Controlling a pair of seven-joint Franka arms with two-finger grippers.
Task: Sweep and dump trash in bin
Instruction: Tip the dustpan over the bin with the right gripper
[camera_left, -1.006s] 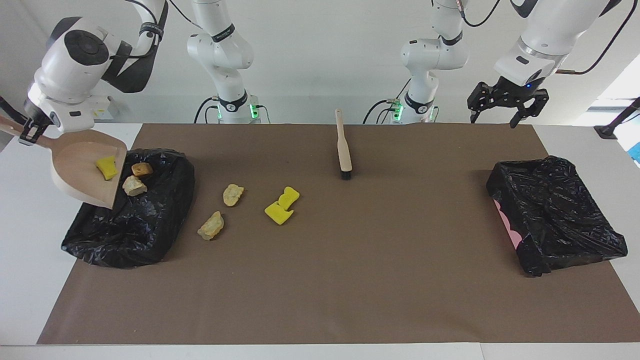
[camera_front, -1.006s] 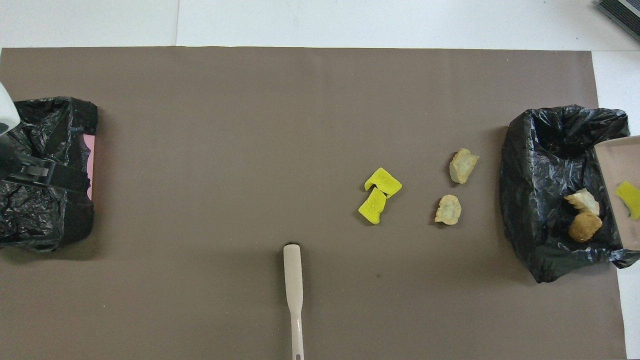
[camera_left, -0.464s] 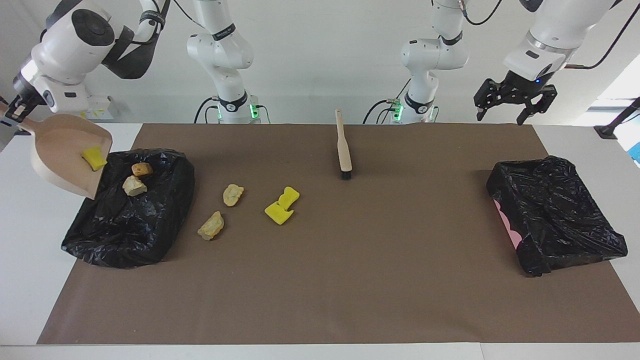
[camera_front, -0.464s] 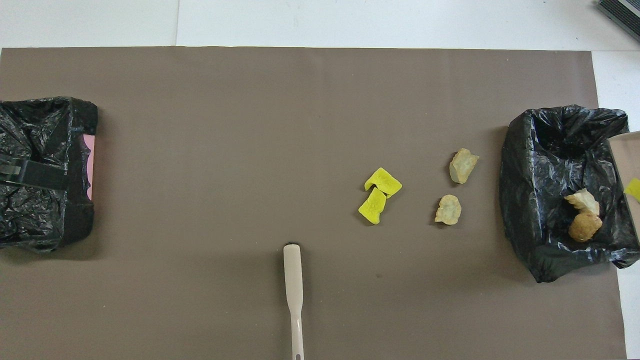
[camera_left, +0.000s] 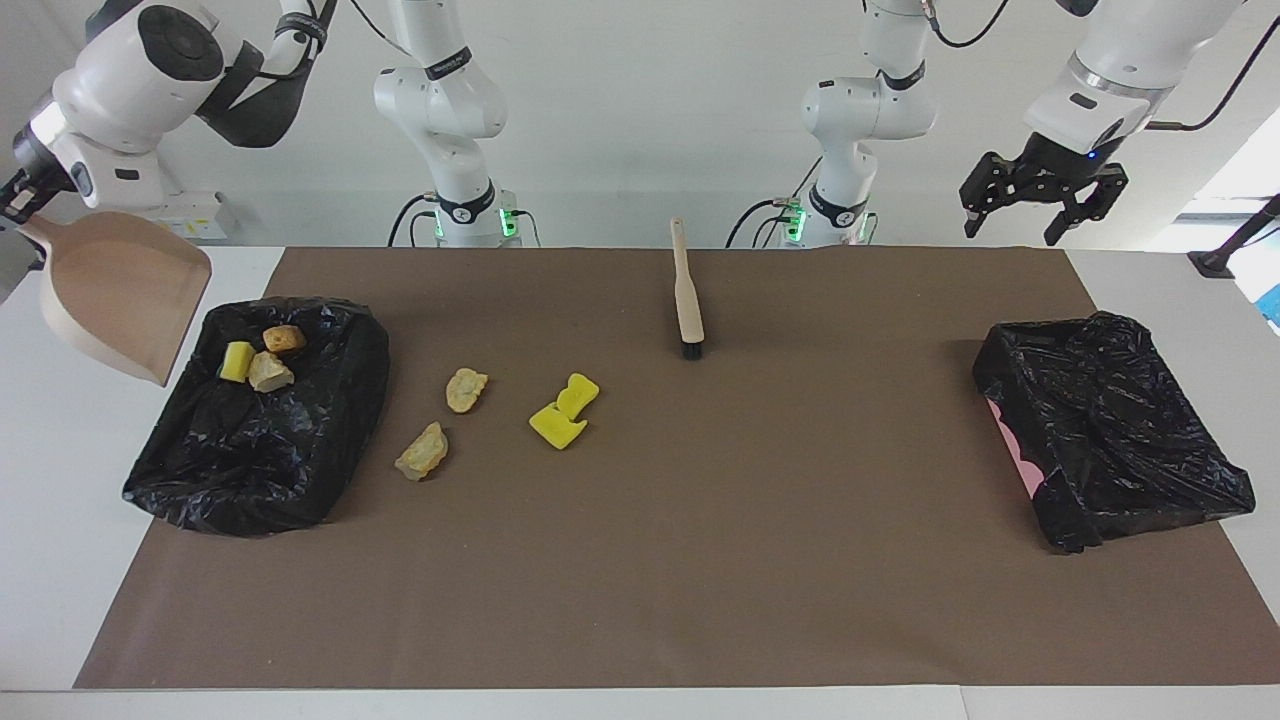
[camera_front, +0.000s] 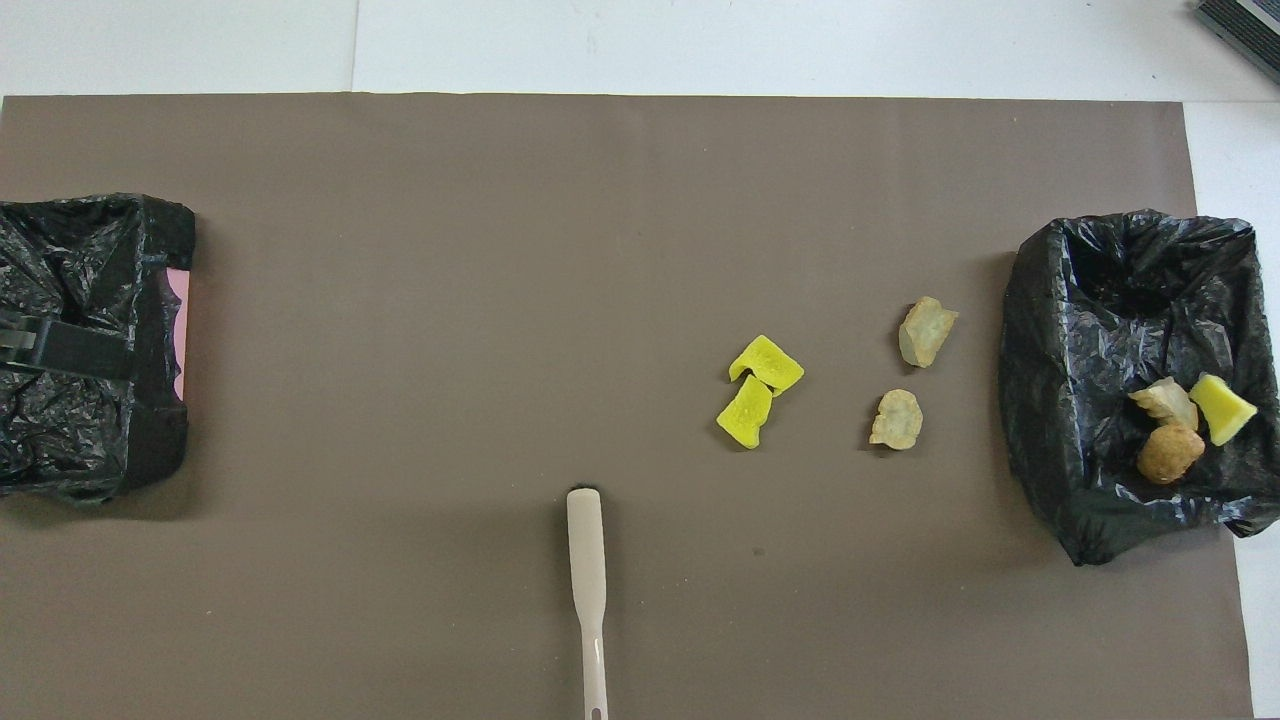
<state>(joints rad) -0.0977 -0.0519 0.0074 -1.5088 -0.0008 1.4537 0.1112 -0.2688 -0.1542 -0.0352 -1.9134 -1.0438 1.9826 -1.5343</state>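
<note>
The right gripper (camera_left: 18, 195) was up in the air at the right arm's end of the table, pinched shut on the handle of the dustpan (camera_left: 120, 295), which hung tilted with its lip pointing down just beside the bin (camera_left: 265, 420) lined with a black bag. Nothing lay in the pan.

Three scraps sat in that bin, huddled in the corner nearer the robots: a yellow chunk (camera_left: 237, 361), a pale lump (camera_left: 269, 371) and a brown lump (camera_left: 284, 338). Four more lay on the brown mat (camera_left: 640, 560) beside the bin: two tan lumps (camera_left: 466, 389) (camera_left: 423, 452) and, closer to the middle, two yellow chunks (camera_left: 565, 411) touching each other.

The brush (camera_left: 687, 297) lay on the mat (bristles pointing away from the robots) near the middle.

The left gripper (camera_left: 1042, 205) hung with fingers spread wide, holding nothing, up in the air at the left arm's end. A second bin (camera_left: 1110, 430) sat at that end.
</note>
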